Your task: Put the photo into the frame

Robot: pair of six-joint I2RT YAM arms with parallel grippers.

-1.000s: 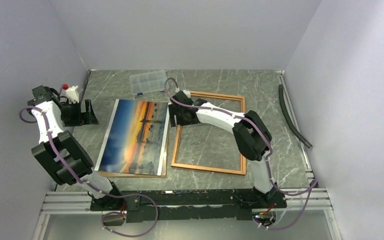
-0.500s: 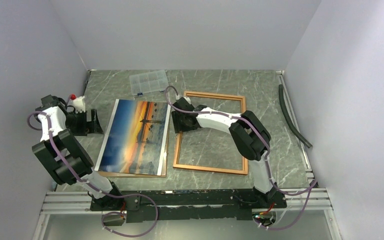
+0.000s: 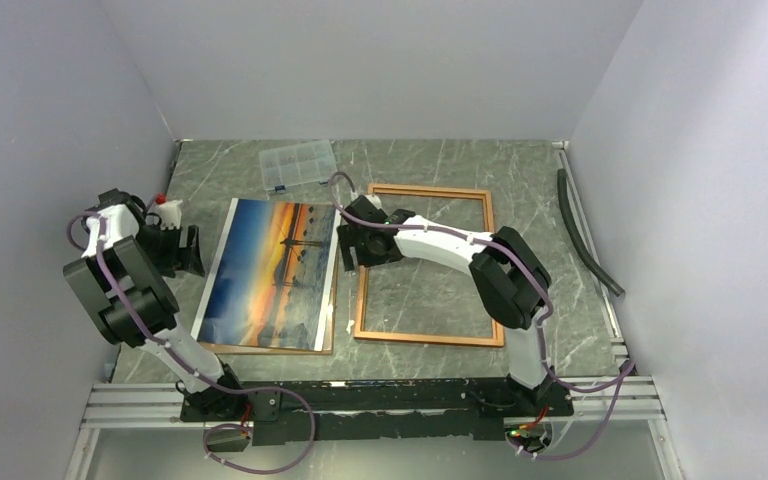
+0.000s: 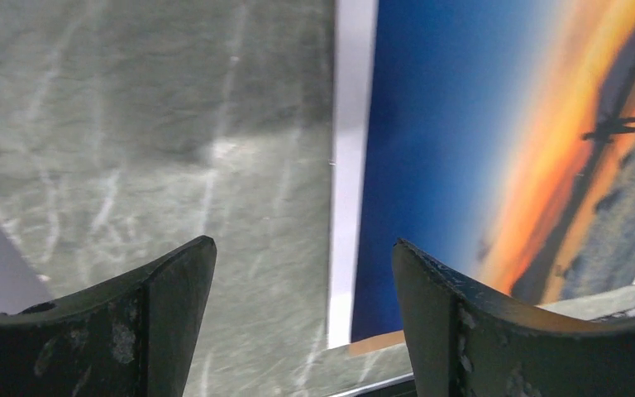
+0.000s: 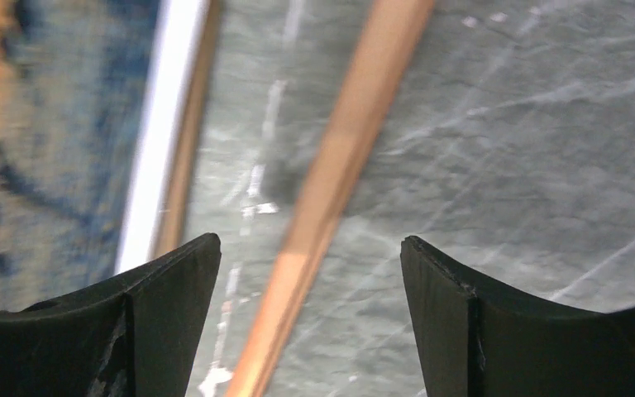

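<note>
Orange-and-blue print first: the photo (image 3: 272, 268) is seen lying face up on the left half of the marble table (image 3: 430, 160). It rests on a brown backing board (image 3: 260, 348), whose edge shows along the photo's near and right sides. The photo is not inside the frame (image 3: 430, 339). The frame is laid flat just to the right, with a narrow strip of marble left between the two and bare marble visible through its opening. The left gripper (image 3: 192, 250) is held at the photo's left edge, roughly midway along. In the left wrist view its fingers (image 4: 174, 298) are spread wide with nothing pinched, and the photo's white margin is seen between them. The right gripper (image 3: 358, 246) is placed over the frame's left rail, about midway along. In the right wrist view it is likewise spread and empty, with the reddish rail running between its fingers (image 5: 165, 306). Contact with the surface cannot be judged for the right gripper. A clear compartment box (image 3: 298, 164) is noted beyond the photo's far edge. A black hose (image 3: 585, 235) lies along the table's right side.
</note>
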